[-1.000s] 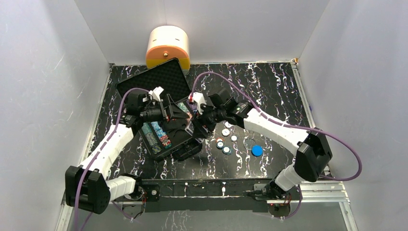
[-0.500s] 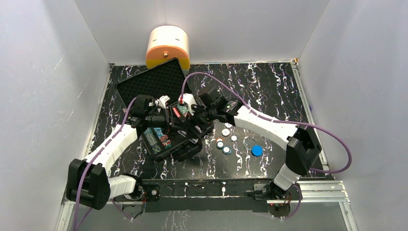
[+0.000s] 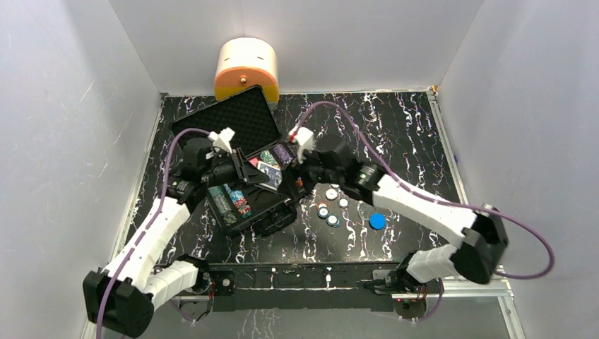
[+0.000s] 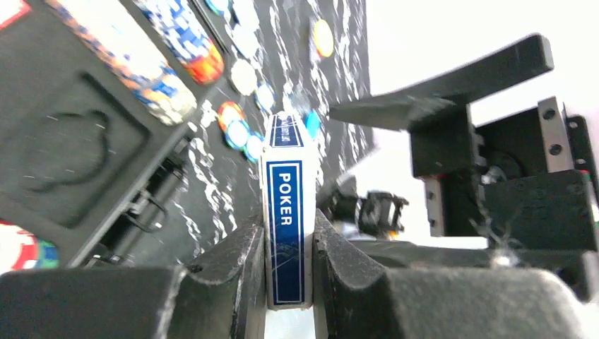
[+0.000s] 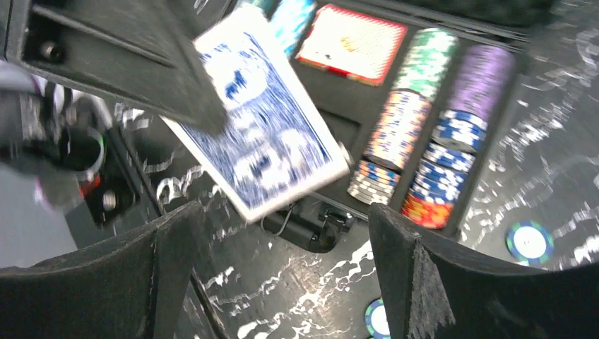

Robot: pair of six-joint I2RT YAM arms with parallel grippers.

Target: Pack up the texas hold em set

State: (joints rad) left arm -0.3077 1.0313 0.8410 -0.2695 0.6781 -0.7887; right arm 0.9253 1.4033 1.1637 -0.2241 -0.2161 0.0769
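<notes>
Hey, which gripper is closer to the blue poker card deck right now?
Left. The left gripper is shut on the blue card deck; the right gripper is open, facing it from a little way off.

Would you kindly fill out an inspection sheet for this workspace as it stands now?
Surface: black marbled table; loose chips and a blue disc lie right of the case.
Job's things: briefcase open, chip rows and red deck seated inside; blue deck out, held over it.
Clutter: cream-and-orange container behind the lid.
Grippers: left gripper shut on the blue deck; right gripper open, jaws wide, holding nothing.
Cables: purple cables loop over both arms.
Surroundings: white walls on three sides.
</notes>
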